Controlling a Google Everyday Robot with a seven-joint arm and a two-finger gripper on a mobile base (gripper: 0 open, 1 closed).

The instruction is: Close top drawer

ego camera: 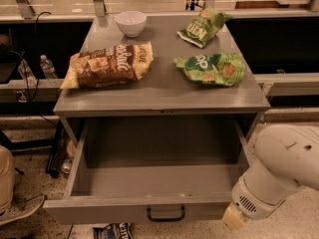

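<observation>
The top drawer [99, 214] of the grey cabinet stands pulled far out and is empty inside. Its small black loop handle [165, 213] is centred on the front, near the bottom edge of the view. My white arm [284, 168] comes in from the lower right. My gripper [233, 217] shows only as a yellowish tip at the arm's end, right beside the drawer front's right corner, to the right of the handle. The lower drawers are out of view.
On the cabinet top [164, 96] lie a brown chip bag [107, 65], a white bowl [130, 23] and two green snack bags [212, 68] [202, 26]. A water bottle [46, 66] stands at the left. A packet [113, 231] lies on the floor under the drawer.
</observation>
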